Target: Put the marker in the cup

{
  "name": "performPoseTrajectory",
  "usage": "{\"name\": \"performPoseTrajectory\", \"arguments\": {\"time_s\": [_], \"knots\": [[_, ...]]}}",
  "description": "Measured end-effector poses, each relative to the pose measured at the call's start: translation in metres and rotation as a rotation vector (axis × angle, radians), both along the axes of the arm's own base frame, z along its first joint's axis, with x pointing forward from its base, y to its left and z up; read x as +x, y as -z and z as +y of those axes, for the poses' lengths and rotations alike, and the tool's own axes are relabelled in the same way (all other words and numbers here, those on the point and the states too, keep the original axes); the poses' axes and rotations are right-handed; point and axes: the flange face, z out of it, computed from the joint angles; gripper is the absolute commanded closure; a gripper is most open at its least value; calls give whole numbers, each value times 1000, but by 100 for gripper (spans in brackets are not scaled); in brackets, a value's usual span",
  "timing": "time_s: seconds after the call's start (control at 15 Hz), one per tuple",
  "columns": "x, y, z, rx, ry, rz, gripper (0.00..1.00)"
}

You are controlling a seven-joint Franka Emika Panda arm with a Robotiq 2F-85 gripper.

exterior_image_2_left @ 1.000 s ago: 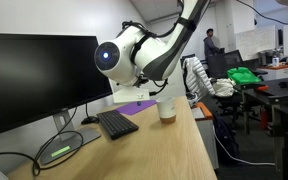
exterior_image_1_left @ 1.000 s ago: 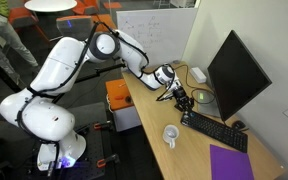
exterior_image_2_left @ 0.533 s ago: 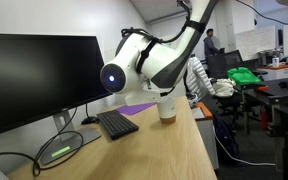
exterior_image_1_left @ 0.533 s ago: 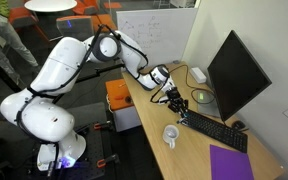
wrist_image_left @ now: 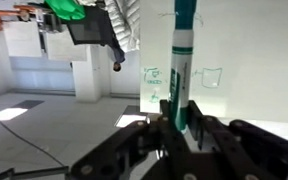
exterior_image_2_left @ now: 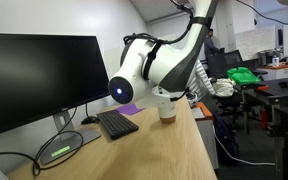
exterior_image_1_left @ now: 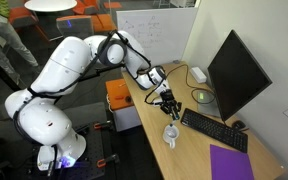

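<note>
- One gripper [exterior_image_1_left: 171, 106] was clamped on the marker [wrist_image_left: 182, 70], which stood upright between its fingers in the wrist view.
- Cup [exterior_image_1_left: 171, 133] sat directly beneath the gripper, apart from it.
- Keyboard [exterior_image_1_left: 214, 130] lay lower, beside the cup.

- In both exterior views the indoor light is bright and even; the pale wooden surface [exterior_image_1_left: 189, 160] carries only soft, faint shadows.
- In an exterior view the monitor [exterior_image_2_left: 34, 80] reads as a near-black block, while the room behind it is brighter and slightly washed out.
- Wrist view: the pale wall is overexposed; the claw [wrist_image_left: 181, 128] is dark and blurred, and the marker [wrist_image_left: 182, 70] it grips is sharper.
</note>
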Motion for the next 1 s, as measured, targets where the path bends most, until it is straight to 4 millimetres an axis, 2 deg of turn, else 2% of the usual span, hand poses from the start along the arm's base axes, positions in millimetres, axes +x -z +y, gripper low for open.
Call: {"name": "performPoseTrajectory", "arguments": {"time_s": [0.27, 0.6, 0.67, 0.73, 0.87, 1.0], "knots": [[-6, 5, -13, 25, 45, -5, 94], [-2, 21, -32, 55, 55, -49, 94], [0, 26, -34, 62, 53, -50, 80], [2, 30, -35, 66, 48, -51, 53], [2, 38, -31, 69, 36, -46, 45], [2, 44, -25, 76, 22, -44, 30]]}}
